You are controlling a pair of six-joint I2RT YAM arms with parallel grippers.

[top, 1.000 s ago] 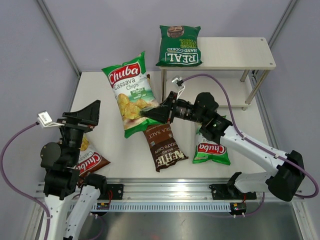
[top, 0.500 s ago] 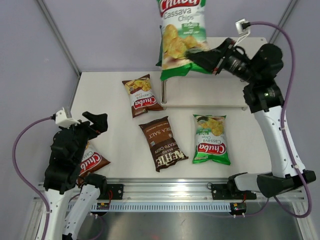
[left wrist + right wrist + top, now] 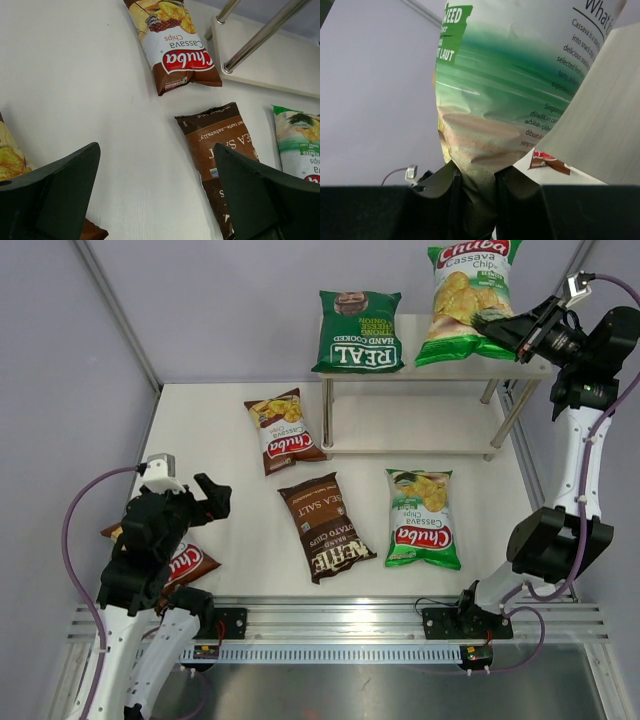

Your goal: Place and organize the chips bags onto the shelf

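Observation:
My right gripper (image 3: 492, 328) is shut on the bottom seam of a light green Chuba bag (image 3: 462, 295), holding it upright over the right end of the shelf's top board (image 3: 450, 352); the wrist view shows the bag (image 3: 505, 75) pinched between the fingers (image 3: 447, 195). The dark green REAL bag (image 3: 357, 332) leans at the shelf's left end. On the table lie a brown-red Chuba bag (image 3: 283, 430), the dark brown Kettle bag (image 3: 324, 527) and a second light green Chuba bag (image 3: 423, 519). My left gripper (image 3: 205, 498) is open and empty above another brown-red Chuba bag (image 3: 178, 566).
The shelf's lower board (image 3: 420, 430) and silver legs (image 3: 326, 415) stand at the back right of the white table (image 3: 220, 530). Grey walls enclose the table on three sides. A metal rail (image 3: 330, 630) runs along the near edge.
My right arm has carried the light green Chuba bag up from the table and rightwards to the shelf's right end. My left arm has lowered and turned a good way.

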